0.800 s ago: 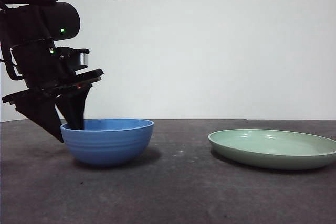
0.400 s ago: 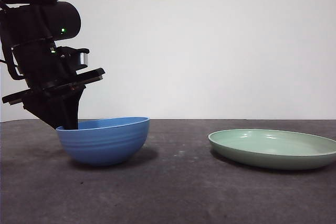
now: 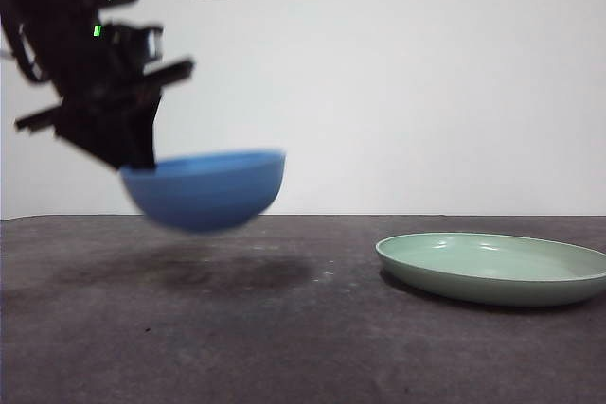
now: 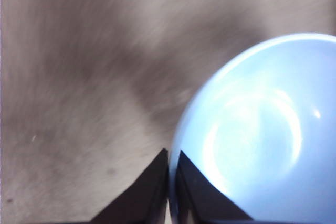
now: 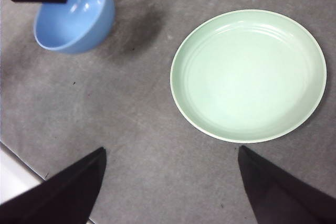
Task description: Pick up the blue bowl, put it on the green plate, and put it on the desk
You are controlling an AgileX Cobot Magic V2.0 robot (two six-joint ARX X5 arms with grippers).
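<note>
Since a second ago we have raised the blue bowl [image 3: 205, 189] off the desk [image 3: 312, 347] near its left edge, our left gripper [image 4: 169, 163] pinched shut on its rim to carry it toward the green plate [image 3: 492, 268]; our right gripper [image 5: 168, 156] waits wide open, holding nothing.

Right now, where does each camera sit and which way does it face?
Front: low at desk height, looking level across; left pincer holds the bowl in the air, plate to one side.
Left wrist: looks down into the bowl; own jaws pinch its rim.
Right wrist: high, looking down; own jaws wide apart near the plate.
All three show the bowl.
</note>
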